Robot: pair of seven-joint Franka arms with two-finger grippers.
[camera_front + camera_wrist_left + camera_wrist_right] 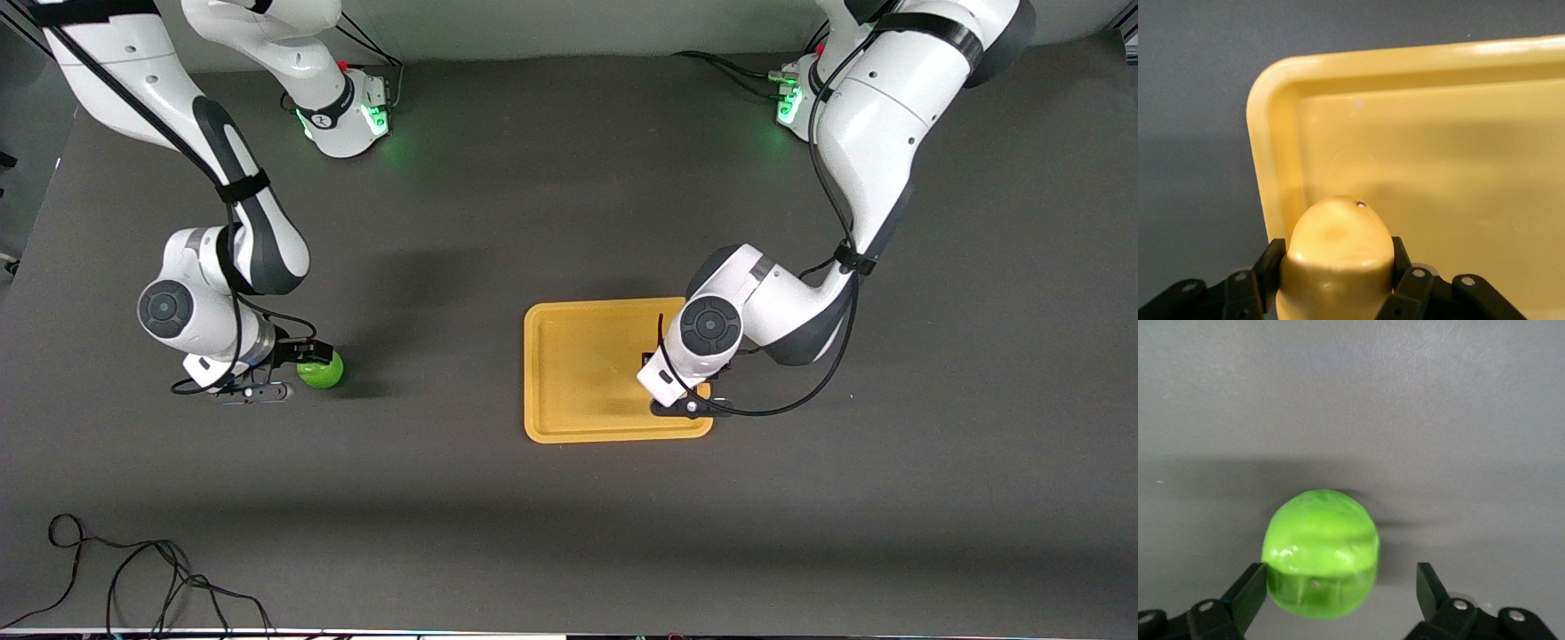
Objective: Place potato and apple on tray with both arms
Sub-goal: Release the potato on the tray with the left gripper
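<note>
Your left gripper [1337,283] is clamped on the potato [1338,247] over the tray [569,356]. Your right gripper [1341,590] is coming down with its jaws apart above the apple [1321,550], which sits on the table [533,222] toward the right arm's end.

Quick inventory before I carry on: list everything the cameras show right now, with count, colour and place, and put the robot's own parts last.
potato: one, yellowish-tan, held in the left gripper over the tray.
apple: one, bright green, on the table toward the right arm's end, just below the right gripper's open fingers.
tray: one, orange-yellow, on the table toward the left arm's end.
table: one, dark grey.
cable: one loose black loop, on the table's edge nearest the front camera.
left gripper: one, black, shut on the potato, over the tray's corner.
right gripper: one, black, open, above the apple.
</note>
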